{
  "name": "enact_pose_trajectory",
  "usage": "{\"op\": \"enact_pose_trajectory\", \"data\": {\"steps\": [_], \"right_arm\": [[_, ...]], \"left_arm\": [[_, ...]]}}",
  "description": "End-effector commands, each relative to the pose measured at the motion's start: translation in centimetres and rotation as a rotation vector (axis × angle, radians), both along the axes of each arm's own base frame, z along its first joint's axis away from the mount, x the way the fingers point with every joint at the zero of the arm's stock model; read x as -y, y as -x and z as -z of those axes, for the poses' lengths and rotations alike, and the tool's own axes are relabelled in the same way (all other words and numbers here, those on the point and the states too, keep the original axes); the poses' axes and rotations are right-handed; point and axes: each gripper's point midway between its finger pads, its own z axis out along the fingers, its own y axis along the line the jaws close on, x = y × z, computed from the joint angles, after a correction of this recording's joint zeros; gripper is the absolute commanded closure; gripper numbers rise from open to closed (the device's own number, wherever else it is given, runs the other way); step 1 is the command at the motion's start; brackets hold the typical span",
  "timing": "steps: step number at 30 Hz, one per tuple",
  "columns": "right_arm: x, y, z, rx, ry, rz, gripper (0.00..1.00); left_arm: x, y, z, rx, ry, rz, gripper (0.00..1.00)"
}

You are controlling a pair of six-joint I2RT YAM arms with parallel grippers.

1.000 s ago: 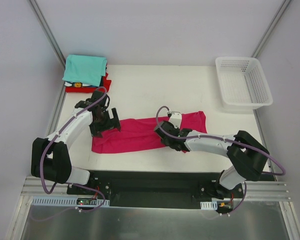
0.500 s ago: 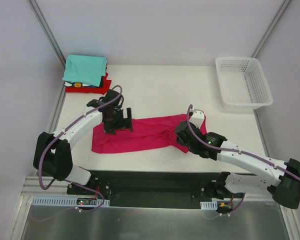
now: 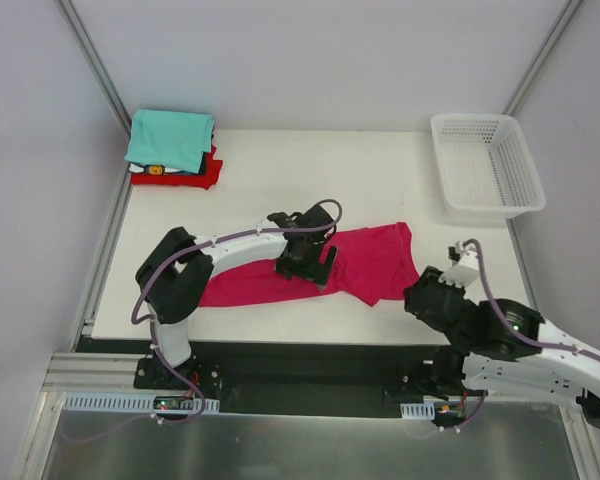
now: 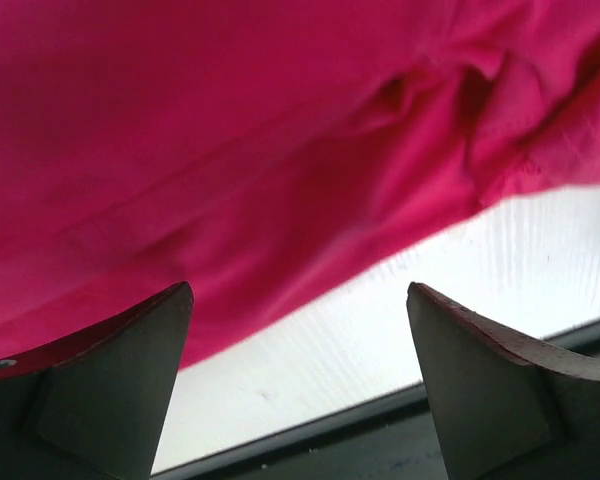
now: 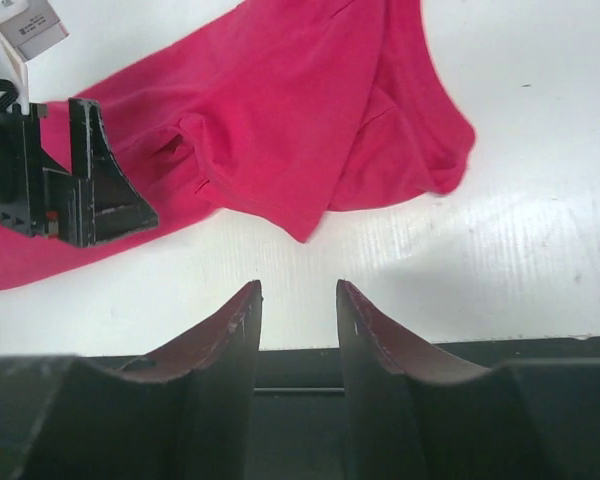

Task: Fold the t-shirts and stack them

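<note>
Magenta rumpled t-shirt lies in a long band; left pincer and right pincer stand apart.

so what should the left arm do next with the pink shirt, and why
Probably lower the left gripper and close on the near hem of the pink shirt: its jaws stand open right over that edge, holding nothing, while the right gripper sits off the cloth, empty.

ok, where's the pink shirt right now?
Top view: the pink shirt lies stretched along the near-centre of the table, with the left end effector over its middle and the basket beyond its right end.
</note>
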Motion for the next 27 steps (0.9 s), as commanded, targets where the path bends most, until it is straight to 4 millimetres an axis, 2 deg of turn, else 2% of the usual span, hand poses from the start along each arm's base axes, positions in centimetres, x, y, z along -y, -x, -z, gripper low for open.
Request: {"op": "enact_pose_trajectory", "data": {"steps": [1,7,9,12,20,27], "right_arm": [[4.9,0.5,-2.1,0.064,0.009,0.091,0.61],[4.5,0.8,-1.4,0.034,0.039,0.061,0.61],[4.1,0.9,-0.8,0.020,0.048,0.051,0.61],[3.8,1.0,-0.2,0.008,0.059,0.041,0.61],[5.0,1.3,0.1,0.008,0.067,0.051,0.61],[6.1,1.5,0.0,0.015,0.062,0.055,0.61]], "left_arm": [[0.4,-3.8,-2.0,0.210,0.040,-0.090,0.13],[1.6,-7.0,-5.7,0.440,0.086,-0.143,0.23],[3.1,-7.2,-6.7,0.484,0.120,-0.125,0.25],[4.8,-7.1,-7.1,0.498,0.130,-0.086,0.25],[8.1,-6.0,-5.7,0.483,0.173,-0.070,0.31],[8.3,-5.2,-4.0,0.447,0.163,-0.089,0.37]]}}
